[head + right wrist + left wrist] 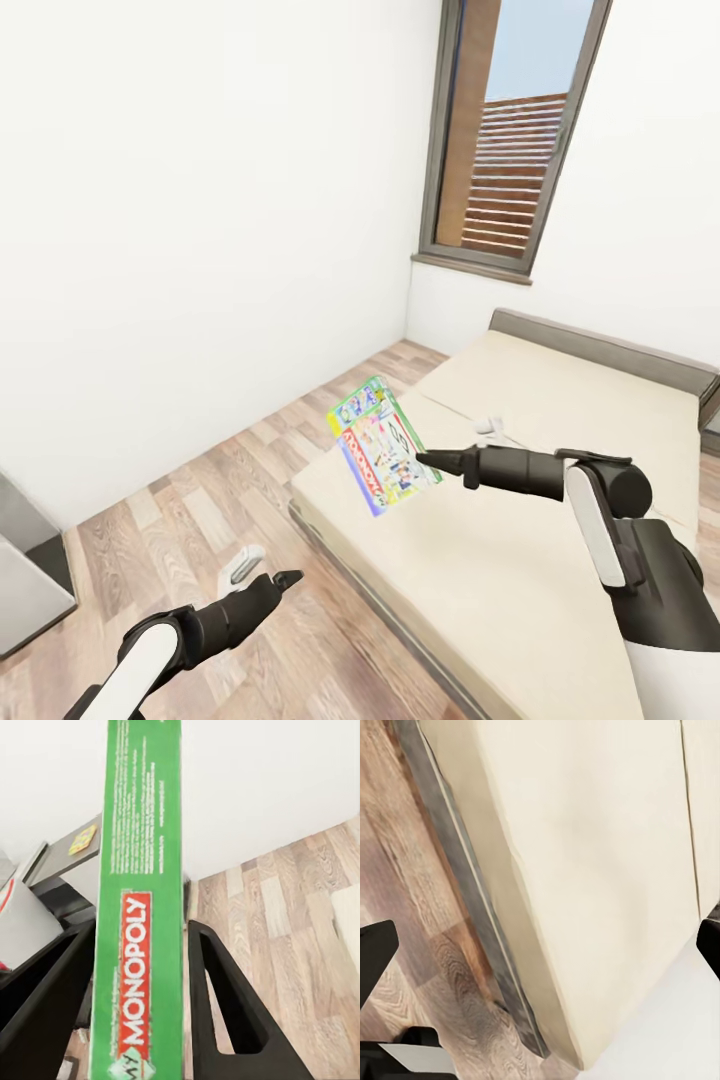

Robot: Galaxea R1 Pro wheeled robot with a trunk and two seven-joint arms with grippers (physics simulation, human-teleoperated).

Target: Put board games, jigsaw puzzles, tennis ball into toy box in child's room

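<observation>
**Board game held over the bed's near corner**

My right end effector [425,461] is clamped on a board game [383,444], a flat printed box with a green edge. In the right wrist view that edge [142,900] reads MONOPOLY and sits between the two dark fingers [225,1012], which press against it. The box is tilted, lifted clear of the mattress, above the bed's [560,420] corner nearest the wood floor.

My left end effector [262,573] hangs low over the floor [250,460] just off the bed's long grey frame edge; its fingers stand apart with nothing between them. In the left wrist view I see the beige mattress [600,870], its grey rail and the planks alongside.

The mattress is plain and beige, with a grey headboard at the far end. White walls meet in the corner beyond, where a tall dark-framed window [510,130] shows slatted cladding outside. A grey furniture edge [25,560] juts in by the left wall. Behind the box, the right wrist view shows a desk [64,855] with a small yellowish item I cannot identify.
</observation>
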